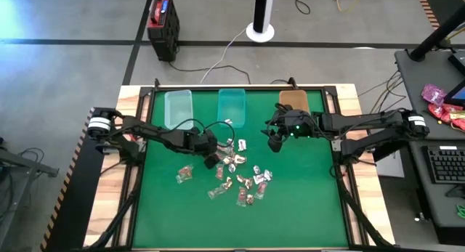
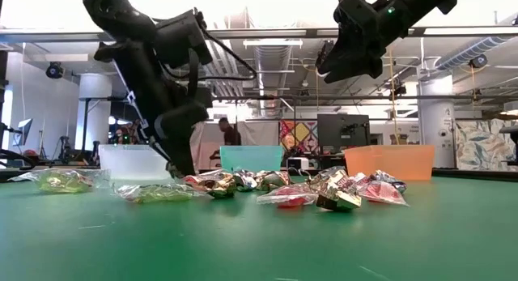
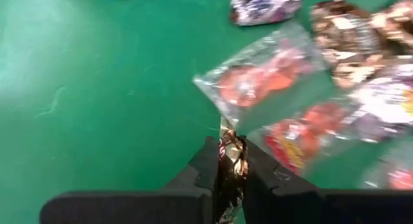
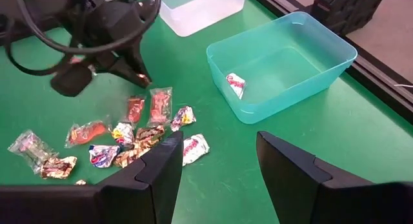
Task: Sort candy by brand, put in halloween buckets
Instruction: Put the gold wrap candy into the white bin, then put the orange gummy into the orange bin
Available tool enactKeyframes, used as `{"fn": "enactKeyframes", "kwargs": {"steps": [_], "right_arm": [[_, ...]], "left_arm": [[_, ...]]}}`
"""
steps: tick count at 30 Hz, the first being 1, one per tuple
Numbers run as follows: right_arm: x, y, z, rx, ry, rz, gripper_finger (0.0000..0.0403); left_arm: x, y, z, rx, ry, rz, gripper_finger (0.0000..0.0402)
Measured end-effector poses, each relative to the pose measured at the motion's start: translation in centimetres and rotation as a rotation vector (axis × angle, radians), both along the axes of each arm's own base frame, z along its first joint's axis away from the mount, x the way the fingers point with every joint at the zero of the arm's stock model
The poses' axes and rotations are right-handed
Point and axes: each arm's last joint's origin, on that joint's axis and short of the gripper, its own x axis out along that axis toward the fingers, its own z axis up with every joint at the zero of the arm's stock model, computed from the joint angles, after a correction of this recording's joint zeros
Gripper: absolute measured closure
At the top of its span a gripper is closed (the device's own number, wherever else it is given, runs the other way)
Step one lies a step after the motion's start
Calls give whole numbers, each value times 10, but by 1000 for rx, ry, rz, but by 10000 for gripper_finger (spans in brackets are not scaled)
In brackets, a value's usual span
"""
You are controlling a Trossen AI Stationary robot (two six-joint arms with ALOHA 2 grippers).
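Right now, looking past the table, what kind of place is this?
Probably a robotics lab or workshop: a green work table, a desk with a keyboard beside it, monitors and exposed ceiling ducts in an open room.

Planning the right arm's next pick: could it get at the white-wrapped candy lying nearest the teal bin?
Probably yes. The right gripper hangs open above the table, and that candy, the nearest one outside the bin, lies at the pile's edge with bare mat beside it. The left gripper is busy farther off.

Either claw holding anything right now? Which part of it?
Left claw is shut on one gold-brown candy, pinched across the wrapper's middle, at the pile's edge. Right claw is open and empty, above the mat.
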Motion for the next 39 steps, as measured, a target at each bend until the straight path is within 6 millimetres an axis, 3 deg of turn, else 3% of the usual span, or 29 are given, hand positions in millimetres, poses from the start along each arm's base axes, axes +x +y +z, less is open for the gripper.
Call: {"fn": "enactKeyframes", "kwargs": {"steps": [8,11,14,20,24,33,39], "right_arm": [[0,0,-1,1,4,0,213],[0,0,-2,1,3,-1,213],[0,0,-1,1,-6,-1,213],[1,0,-3,6,-27,-6,213],[1,0,-3,9,-29,-8,213],[0,-1,-4,-6,-25,-37,213],[2,11,-4,10,-30,57,213]], "left_arm": [[-15,2,56,21,-28,-62,395],[-29,18,85,107,-23,-8,395],[-48,47,105,186,14,90,396],[-92,117,103,156,69,336,395],[-108,142,97,123,94,445,370],[-107,147,95,122,110,410,264],[-96,120,109,138,15,277,241]]}}
